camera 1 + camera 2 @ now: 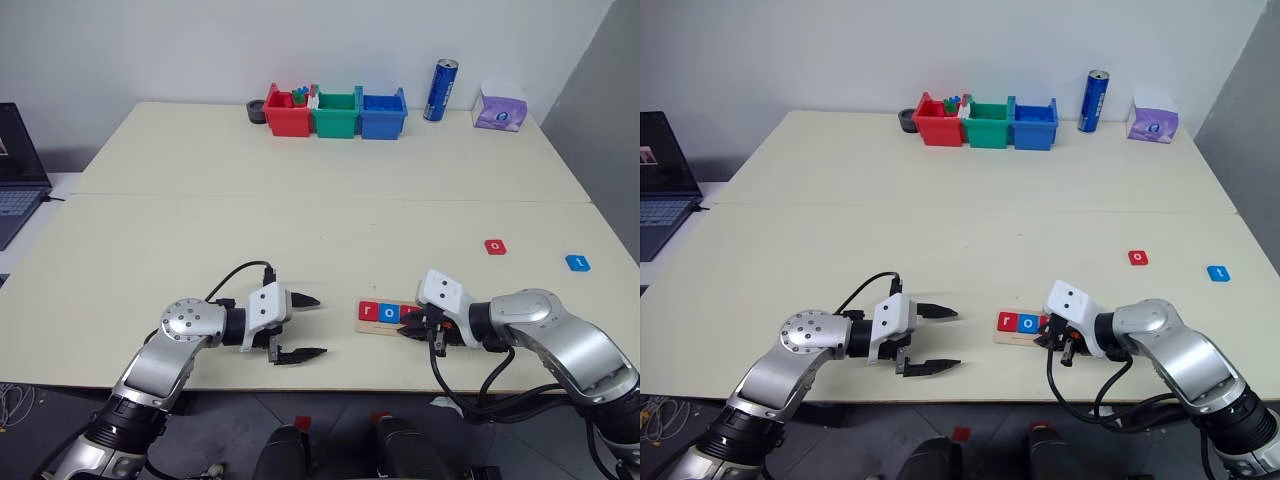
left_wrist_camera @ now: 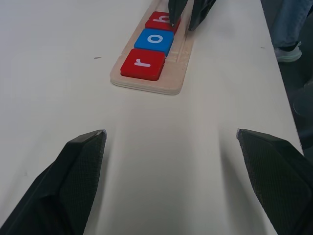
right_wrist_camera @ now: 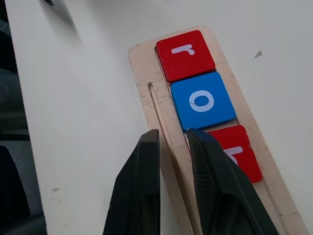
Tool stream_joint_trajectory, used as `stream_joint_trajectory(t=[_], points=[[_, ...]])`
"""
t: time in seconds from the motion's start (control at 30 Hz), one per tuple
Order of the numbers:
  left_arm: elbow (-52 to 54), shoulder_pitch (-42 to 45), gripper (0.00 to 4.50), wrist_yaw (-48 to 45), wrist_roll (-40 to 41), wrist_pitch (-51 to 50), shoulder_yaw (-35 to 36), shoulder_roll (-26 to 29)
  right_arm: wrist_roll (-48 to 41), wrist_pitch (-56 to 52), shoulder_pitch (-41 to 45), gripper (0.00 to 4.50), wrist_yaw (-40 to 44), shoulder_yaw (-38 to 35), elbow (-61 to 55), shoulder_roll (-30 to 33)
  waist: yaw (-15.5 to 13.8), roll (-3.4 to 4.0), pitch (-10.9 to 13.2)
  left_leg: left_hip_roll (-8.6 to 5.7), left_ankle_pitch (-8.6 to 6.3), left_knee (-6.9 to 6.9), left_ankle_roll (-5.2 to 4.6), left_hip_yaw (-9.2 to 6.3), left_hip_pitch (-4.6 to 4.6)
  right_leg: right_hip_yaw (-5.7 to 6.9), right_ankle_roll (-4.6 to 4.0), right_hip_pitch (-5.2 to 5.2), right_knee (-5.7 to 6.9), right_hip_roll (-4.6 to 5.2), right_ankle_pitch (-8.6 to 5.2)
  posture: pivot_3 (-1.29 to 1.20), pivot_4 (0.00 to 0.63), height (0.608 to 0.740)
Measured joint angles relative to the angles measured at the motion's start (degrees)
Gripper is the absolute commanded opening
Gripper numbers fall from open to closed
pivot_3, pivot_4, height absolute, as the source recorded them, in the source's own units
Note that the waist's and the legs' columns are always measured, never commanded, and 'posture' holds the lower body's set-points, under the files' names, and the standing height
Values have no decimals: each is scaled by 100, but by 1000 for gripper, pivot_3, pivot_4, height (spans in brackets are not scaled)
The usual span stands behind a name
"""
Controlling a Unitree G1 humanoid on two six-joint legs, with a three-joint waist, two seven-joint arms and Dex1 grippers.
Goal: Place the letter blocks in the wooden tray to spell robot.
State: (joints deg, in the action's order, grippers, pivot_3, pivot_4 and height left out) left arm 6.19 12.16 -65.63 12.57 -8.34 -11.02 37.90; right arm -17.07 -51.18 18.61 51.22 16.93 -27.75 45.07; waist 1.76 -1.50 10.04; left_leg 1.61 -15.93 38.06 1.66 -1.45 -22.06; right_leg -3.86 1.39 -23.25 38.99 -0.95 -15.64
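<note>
The wooden tray [image 3: 144,73] lies near the table's front edge. In its groove sit three letter blocks in a row: red "r" [image 3: 185,54], blue "o" [image 3: 202,100] and red "b" [image 3: 239,152]. My right gripper [image 3: 173,134] hovers low over the tray at the "b" block, open by only a narrow gap and holding nothing. One fingertip [image 2: 175,11] is at that block's edge. My left gripper [image 1: 320,326] stands wide open and empty, left of the tray, pointing at it. A loose red "o" block [image 1: 495,246] and a blue block [image 1: 577,263] lie on the table to the right.
Red [image 1: 288,112], green [image 1: 336,113] and blue [image 1: 383,113] bins stand at the table's far edge, with a blue can [image 1: 440,90] and a purple tissue box [image 1: 500,108] beside them. A laptop [image 1: 15,170] sits at the left. A person's leg [image 2: 293,24] shows beyond the table.
</note>
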Motion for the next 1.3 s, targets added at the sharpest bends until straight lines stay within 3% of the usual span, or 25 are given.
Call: stream_joint_trajectory(t=[0.27,0.3,0.4,0.57,0.67,0.83,1.03,1.23,1.3], points=[[32,-28,4500,21,2,-12,-4,-15,-252,91,-604,964,80,-737,-546,455,-11,-2,0,-1,0,0,0,2,-3,2,1,1,-3,1,-1,0,150,740],[37,-31,4500,24,2,-13,-5,-17,-249,118,-732,1124,-9,-857,-561,430,-10,-1,0,-1,0,0,0,2,-3,2,1,1,-2,1,-1,0,150,740],[42,-52,4500,53,3,-13,-4,-19,-246,156,-1002,1839,-596,-1452,-515,-70,-5,-2,-1,1,0,-1,0,3,0,-2,2,0,1,-1,-1,0,150,740],[41,-55,4500,122,3,-9,-4,-45,-134,132,-820,3592,-2037,-2526,-48,-1218,8,-1,-1,1,0,-1,1,4,3,-9,1,0,3,-3,0,0,150,740],[39,-57,4500,127,2,-9,-3,-49,245,234,-517,4472,-2868,-2740,421,-1528,6,-1,-1,-2,0,-1,1,7,2,-12,0,0,2,-1,0,0,150,740],[37,-42,4500,127,-1,-8,-4,-62,575,572,132,4472,-3767,-2973,1854,-2020,9,0,-1,-2,0,-8,1,18,2,-14,-25,-2,1,-1,15,0,150,740],[38,2,4500,125,-3,-12,-11,-74,700,1423,667,4472,-4005,-3012,3650,-2110,15,1,0,-3,0,-10,0,26,0,-15,-28,-4,0,-1,16,0,150,740],[50,-6,4500,140,-2,-27,-11,-74,687,1845,939,4472,-4028,-3066,4513,-2109,19,2,-1,-2,0,-9,0,25,1,-16,-28,-4,1,-1,17,0,150,740],[62,-21,4500,142,-2,-34,-11,-73,678,1878,973,3926,-4026,-3075,4584,-2110,20,3,-1,-2,0,-9,0,24,2,-16,-28,-4,1,-1,17,0,150,740]])
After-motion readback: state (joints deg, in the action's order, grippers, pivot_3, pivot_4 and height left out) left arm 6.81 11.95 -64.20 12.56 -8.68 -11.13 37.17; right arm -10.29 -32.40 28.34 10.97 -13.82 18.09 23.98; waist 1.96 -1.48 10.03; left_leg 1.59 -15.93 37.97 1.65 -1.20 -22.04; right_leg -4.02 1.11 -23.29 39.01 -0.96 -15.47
